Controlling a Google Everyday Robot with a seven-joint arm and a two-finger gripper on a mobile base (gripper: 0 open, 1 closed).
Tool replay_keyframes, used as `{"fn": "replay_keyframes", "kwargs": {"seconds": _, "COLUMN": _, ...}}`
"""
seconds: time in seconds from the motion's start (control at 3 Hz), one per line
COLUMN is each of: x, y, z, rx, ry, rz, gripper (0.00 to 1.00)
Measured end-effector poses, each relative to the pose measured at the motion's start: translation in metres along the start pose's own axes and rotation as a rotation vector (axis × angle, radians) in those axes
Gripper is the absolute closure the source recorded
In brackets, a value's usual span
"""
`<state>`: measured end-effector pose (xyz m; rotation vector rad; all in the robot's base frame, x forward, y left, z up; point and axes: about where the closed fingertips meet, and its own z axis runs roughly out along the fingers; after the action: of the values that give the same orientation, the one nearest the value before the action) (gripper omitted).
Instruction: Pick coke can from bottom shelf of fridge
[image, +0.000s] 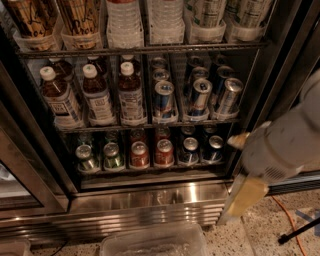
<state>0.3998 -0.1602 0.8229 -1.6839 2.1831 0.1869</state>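
Note:
The fridge (150, 200) stands open before me, with a shiny steel base. On its bottom shelf (150, 171) two red coke cans (139, 154) (164, 151) stand side by side in the middle lanes. Green cans (86, 158) are to their left and dark blue cans (190, 150) to their right. My gripper (241, 169) is at the right, outside the fridge by the door frame, level with the bottom shelf and right of the blue cans. It is open and empty, with one cream finger (246, 196) pointing down-left.
The rack above holds bottles (96, 95) and tall slim cans (164, 100). A clear plastic bin (155, 242) sits on the floor in front of the base. An orange cable (287, 216) and a black stand leg (300, 231) lie on the floor at right.

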Motion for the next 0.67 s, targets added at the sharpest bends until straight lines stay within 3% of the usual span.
{"fn": "replay_keyframes", "kwargs": {"seconds": 0.33, "x": 0.014, "y": 0.045, "z": 0.061, "rx": -0.048, "ry": -0.146, "rz": 0.034, "gripper": 0.0}}
{"fn": "replay_keyframes", "kwargs": {"seconds": 0.67, "x": 0.009, "y": 0.074, "z": 0.123, "rx": -0.069, "ry": -0.365, "rz": 0.098, "gripper": 0.0}}
